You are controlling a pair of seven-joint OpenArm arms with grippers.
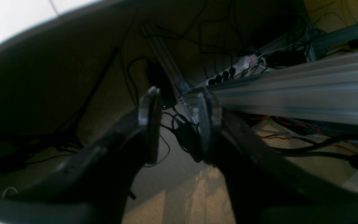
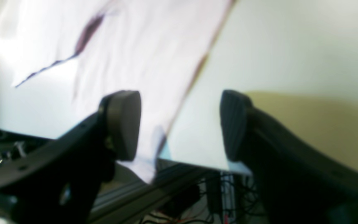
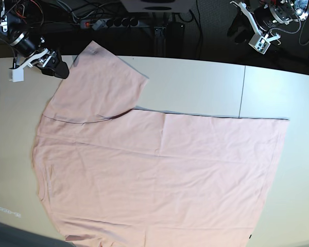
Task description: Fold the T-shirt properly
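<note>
Pink T-shirt (image 3: 159,170) lies flat on the counter (image 3: 195,85), plain side up, no lettering visible. One sleeve (image 3: 100,85) sticks out toward the counter's far edge; rest of the shirt covers most of the counter down to the near edge, one bottom corner running out of base view.

Right pincer (image 2: 180,124): wide open, nothing between the pads. Hangs just past the sleeve tip, at the far counter edge; sleeve hem droops slightly over that edge below it.

Left pincer (image 1: 179,124): part open, empty. Well apart from the shirt, off the counter altogether; wrist view shows only a corner of the counter, the floor, cables (image 1: 179,130), a power strip (image 1: 228,73) and a metal frame rail (image 1: 291,90).

Judgement: no fold made yet, shirt looks spread & ready.

Risks from here:
- Sleeve tip sits at the counter edge → right pincer closing there could catch the edge or rail, or pinch only the hem and let it slip.
- Single-arm pull on the sleeve would drag the whole shirt, wrinkling it, since the left arm isn't pinning anything.
- Left arm has the longest way back; late arrival = lopsided fold.
- Cloth past the near edge may slide off if tugged.
</note>
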